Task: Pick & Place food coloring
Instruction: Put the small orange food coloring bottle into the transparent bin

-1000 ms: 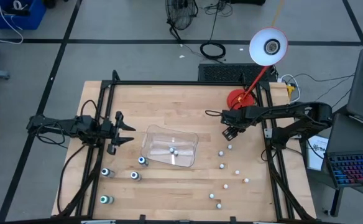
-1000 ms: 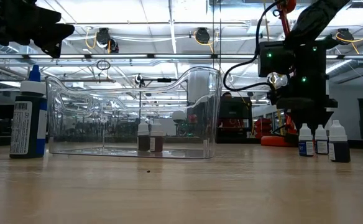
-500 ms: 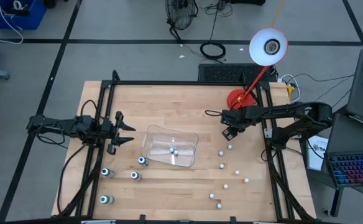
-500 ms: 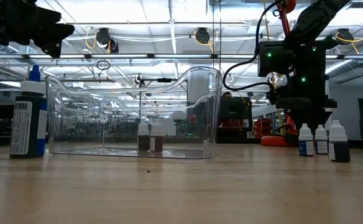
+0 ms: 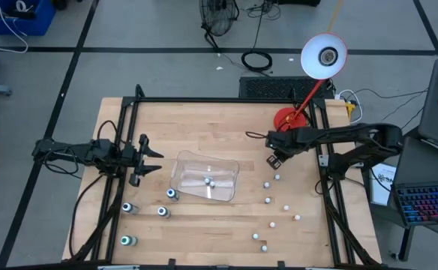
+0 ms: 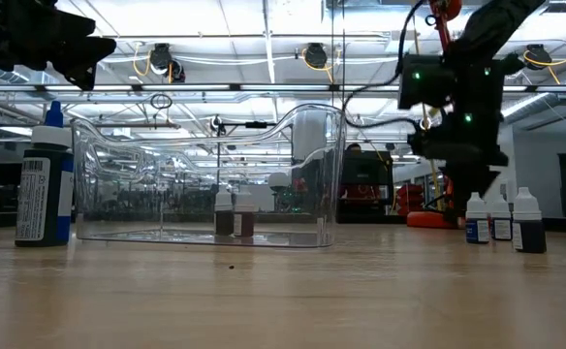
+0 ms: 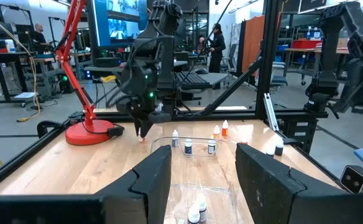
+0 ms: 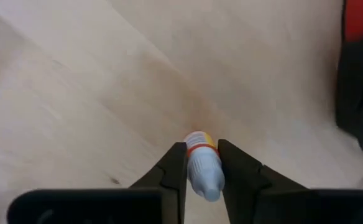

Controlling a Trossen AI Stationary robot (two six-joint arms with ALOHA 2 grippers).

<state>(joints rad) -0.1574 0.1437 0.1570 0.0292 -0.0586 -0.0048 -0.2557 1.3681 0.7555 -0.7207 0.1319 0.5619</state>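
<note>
Whitish plastic food-coloring bottle (image 8: pixel 203 167), orange-banded, tiny, light, likely slick: clamped at its cap by right gripper (image 8: pixel 201 163) above the table, right of clear rectangular tray (image 5: pixel 204 178); left gripper (image 7: pixel 197 174) open, waiting.

Right gripper (image 8: pixel 200 163) clamping bottle (image 8: pixel 203 163), wooden tabletop (image 8: pixel 76 93)

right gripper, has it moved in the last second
Yes. In the high view the right gripper has moved slightly to the left; in the low view it sits higher. It is shut on a small bottle.
</note>
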